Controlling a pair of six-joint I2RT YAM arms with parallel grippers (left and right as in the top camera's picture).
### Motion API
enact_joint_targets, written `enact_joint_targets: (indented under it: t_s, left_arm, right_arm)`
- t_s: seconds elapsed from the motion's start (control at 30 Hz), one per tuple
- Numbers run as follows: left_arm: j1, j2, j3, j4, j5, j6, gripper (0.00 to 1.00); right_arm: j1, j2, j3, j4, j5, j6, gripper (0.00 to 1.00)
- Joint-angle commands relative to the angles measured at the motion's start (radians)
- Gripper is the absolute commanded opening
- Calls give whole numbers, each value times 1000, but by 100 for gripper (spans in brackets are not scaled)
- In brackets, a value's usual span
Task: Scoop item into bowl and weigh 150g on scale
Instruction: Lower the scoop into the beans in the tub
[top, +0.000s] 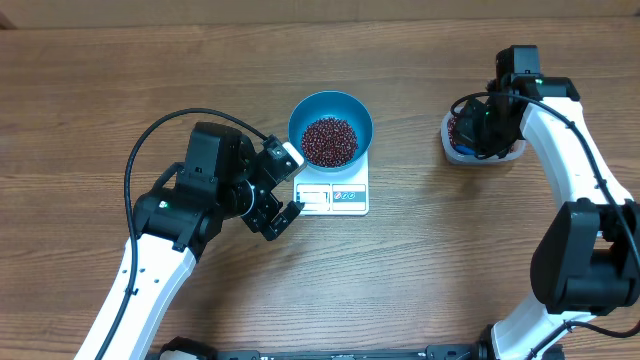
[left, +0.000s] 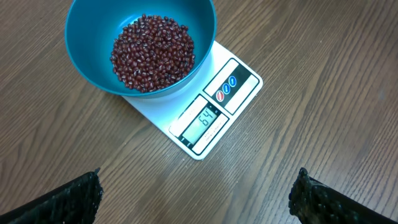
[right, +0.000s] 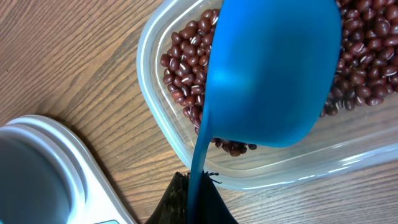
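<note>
Wood table (top: 100, 80): two scales (top: 335, 196), two bowls (top: 330, 100), one tub (right: 146, 81), one scoop (right: 273, 68).

dark red-brown beans (top: 329, 141) in a teal-blue bowl (top: 330, 102), on a white scale (top: 352, 181) with red and blue button marks; brown wood-grain worktop (top: 420, 270); at right, bright blue scoop (right: 273, 68), clear tub (right: 147, 62)
</note>
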Motion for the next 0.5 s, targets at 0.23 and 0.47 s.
enact_joint_targets:
  t_s: [0.23, 0.47]
  left_arm:
    - [-6, -5, -11, -1, -3, -21, 100]
    - [-6, -5, -11, -1, -3, -21, 99]
  right_arm:
    - [-54, -9, -2, 5, -141, -20, 4]
    - [-97, -9, -2, -11, -203, -60, 4]
